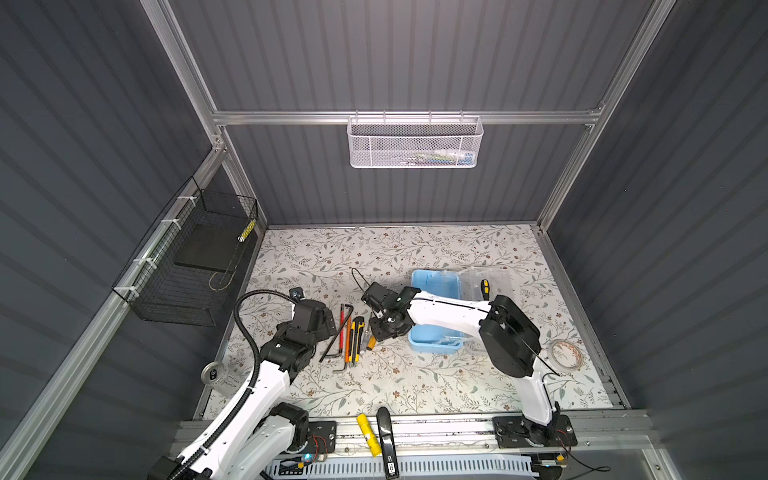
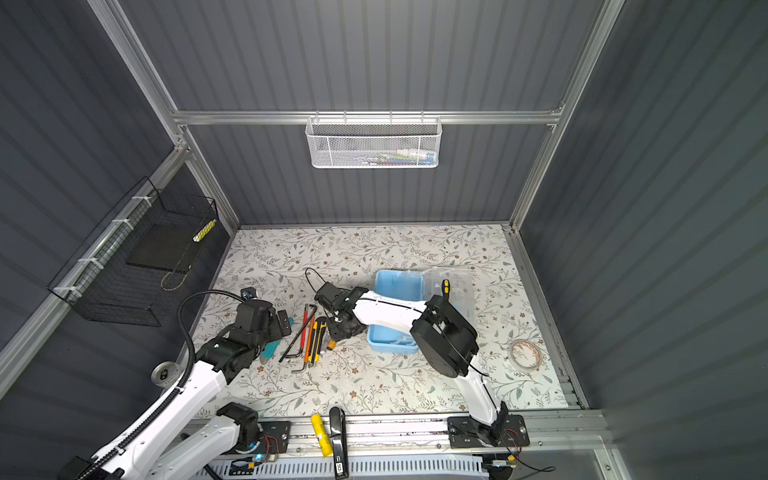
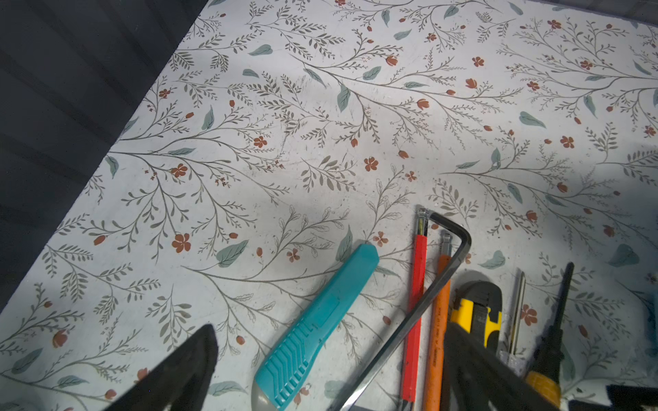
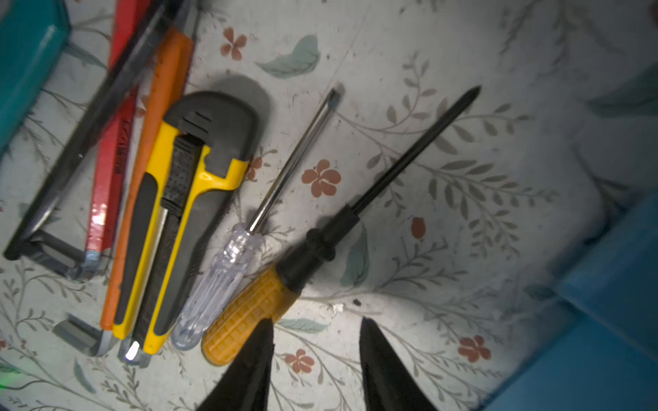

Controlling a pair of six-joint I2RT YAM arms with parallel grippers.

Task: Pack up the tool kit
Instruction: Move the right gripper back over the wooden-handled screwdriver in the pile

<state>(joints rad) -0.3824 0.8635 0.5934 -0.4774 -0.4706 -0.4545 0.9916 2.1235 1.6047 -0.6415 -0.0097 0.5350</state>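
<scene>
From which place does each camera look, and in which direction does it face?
Both top views: high above the front edge, looking down on the floral table, left arm, right arm and light-blue case.
Left wrist: on the left arm, facing down past the open left pincer at the teal knife.
Right wrist: on the right arm, close over the yellow-handled screwdriver; right pincer open.
Shared: both wrist views show the yellow-black knife.

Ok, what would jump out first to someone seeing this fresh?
The row of tools lying side by side mid-table, just left of the open light-blue case. The right gripper hangs open by the yellow-handled screwdriver, holding nothing.
</scene>
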